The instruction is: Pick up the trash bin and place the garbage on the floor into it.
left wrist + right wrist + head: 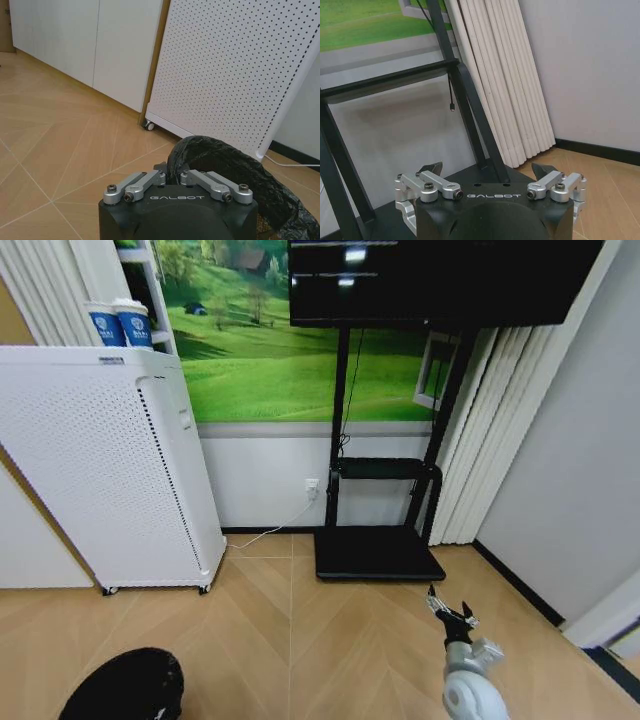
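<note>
The trash bin [125, 685], black and lined with a black bag, hangs at the lower left of the head view, over the floor [300, 640]. In the left wrist view my left gripper [172, 174] is shut on the rim of the trash bin [240, 167]. My right gripper [450, 612] hovers open over the parquet at the lower right, in front of the stand's base, with nothing in it. The right wrist view shows that gripper [487, 170] with its fingers [431, 169] spread wide. The garbage is out of view.
A white perforated appliance [100, 470] on casters stands at the left, with two blue-and-white cups [120, 325] on top. A black TV stand base [378, 552] sits ahead by the wall, pleated curtains [490, 430] to its right. White cabinets [100, 45] line the left side.
</note>
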`<state>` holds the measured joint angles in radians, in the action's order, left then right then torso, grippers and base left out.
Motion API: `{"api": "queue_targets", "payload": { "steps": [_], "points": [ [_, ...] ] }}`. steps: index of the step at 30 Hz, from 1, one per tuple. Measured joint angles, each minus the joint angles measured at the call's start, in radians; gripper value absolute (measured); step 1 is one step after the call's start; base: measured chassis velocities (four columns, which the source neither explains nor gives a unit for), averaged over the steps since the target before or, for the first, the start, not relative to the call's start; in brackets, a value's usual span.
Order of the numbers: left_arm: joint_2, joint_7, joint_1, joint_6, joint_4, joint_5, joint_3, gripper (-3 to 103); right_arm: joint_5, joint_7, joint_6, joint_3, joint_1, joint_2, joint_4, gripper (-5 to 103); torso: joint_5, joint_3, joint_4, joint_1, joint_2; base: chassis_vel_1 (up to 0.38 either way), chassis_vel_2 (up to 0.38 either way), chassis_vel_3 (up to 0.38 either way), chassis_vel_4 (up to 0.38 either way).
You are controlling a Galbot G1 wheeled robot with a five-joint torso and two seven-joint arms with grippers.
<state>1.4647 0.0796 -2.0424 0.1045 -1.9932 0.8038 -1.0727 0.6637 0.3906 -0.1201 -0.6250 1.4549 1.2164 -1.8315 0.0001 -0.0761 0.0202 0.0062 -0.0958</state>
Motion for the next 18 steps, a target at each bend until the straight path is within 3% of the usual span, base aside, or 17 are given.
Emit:
{"api": "queue_targets", "payload": {
  "steps": [10, 18],
  "points": [
    [-0.008, 0.017, 0.073, -0.004, 0.063, -0.005, 0.059, 7, 0.021, -0.014, -0.01, -0.011, 0.022, -0.026, -0.019, 100, -0.0002, 0.0, 0.0002, 0.0, 0.0, 0.0, 0.0, 0.0, 0.0],
    [-0.002, 0.048, 0.083, -0.022, 0.091, -0.063, 0.121, 7, 0.013, -0.015, -0.004, -0.009, 0.019, -0.024, -0.025, 100, -0.0007, 0.0, 0.0001, 0.0, 0.0, 0.0, 0.0, 0.0, 0.0]
  ]
}}
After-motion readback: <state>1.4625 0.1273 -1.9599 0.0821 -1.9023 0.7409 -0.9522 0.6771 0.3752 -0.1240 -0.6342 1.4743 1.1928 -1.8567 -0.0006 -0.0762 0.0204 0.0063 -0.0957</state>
